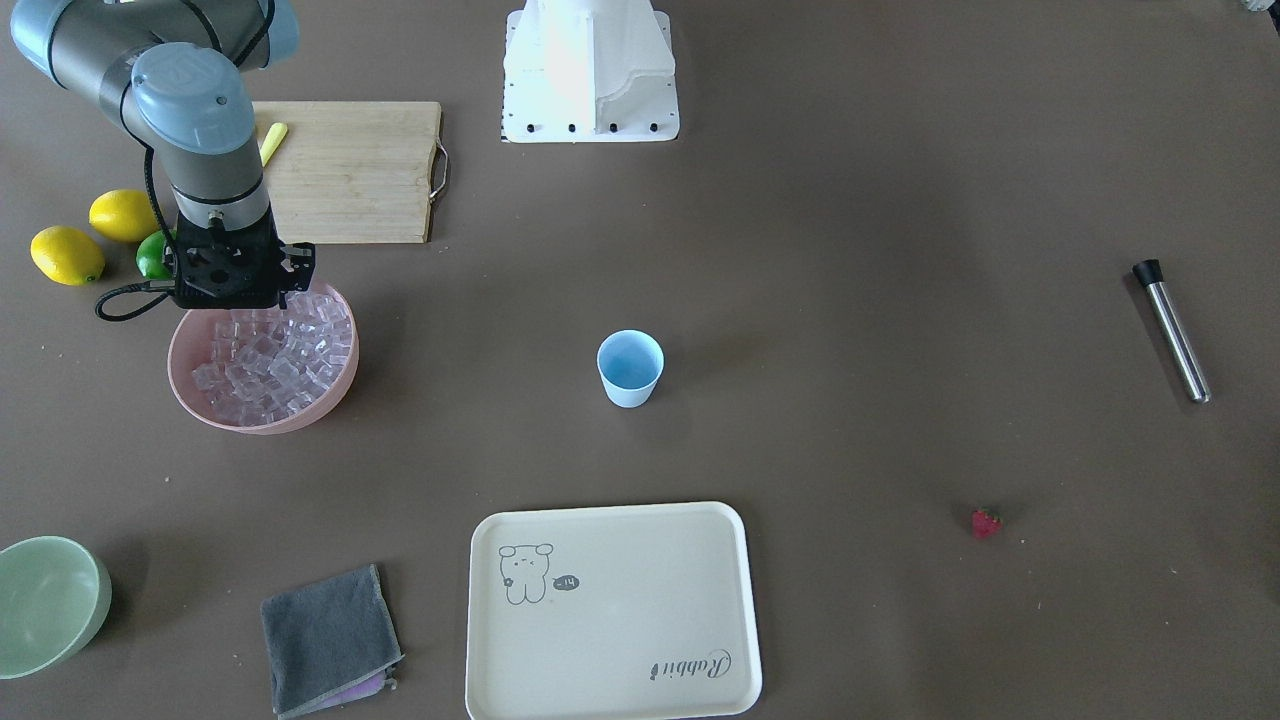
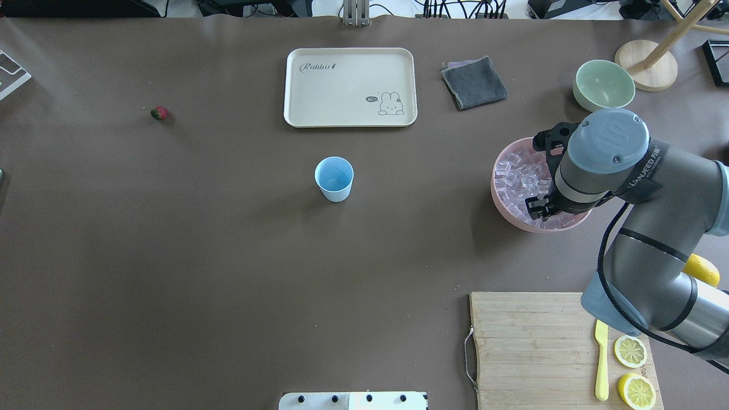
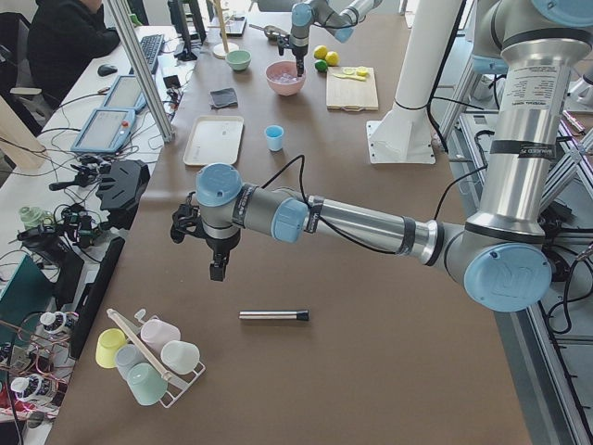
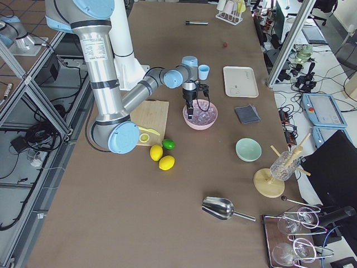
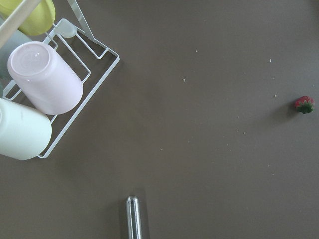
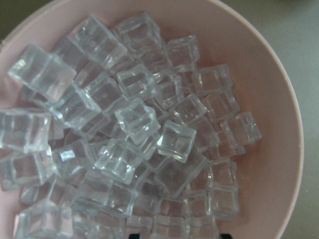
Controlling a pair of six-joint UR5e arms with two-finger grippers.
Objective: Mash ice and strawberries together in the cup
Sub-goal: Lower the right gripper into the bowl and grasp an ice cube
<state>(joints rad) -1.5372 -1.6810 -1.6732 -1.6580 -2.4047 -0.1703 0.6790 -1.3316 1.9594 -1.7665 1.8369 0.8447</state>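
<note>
The ice (image 6: pixel 134 119) fills the pink bowl (image 1: pixel 190 385), a heap of small clear cubes. My right gripper (image 6: pixel 178 237) hangs straight over it; only its two fingertips show, apart at the bottom edge of the right wrist view, with nothing between them. The light-blue cup (image 1: pixel 630 367) stands upright and looks empty at the table's middle. One small red strawberry (image 1: pixel 986 522) lies alone on the table, also in the left wrist view (image 5: pixel 304 104). My left gripper (image 3: pixel 216 271) hovers above the table near a steel muddler (image 3: pixel 273 315); whether it is open I cannot tell.
A cream tray (image 1: pixel 610 610), a grey cloth (image 1: pixel 328 640) and a pale green bowl (image 1: pixel 45 600) lie along the far side. A wooden cutting board (image 2: pixel 529 341) holds a yellow knife and lemon halves. Lemons and a lime (image 1: pixel 152 255) sit by the pink bowl. A cup rack (image 5: pixel 45 94) stands near the left gripper.
</note>
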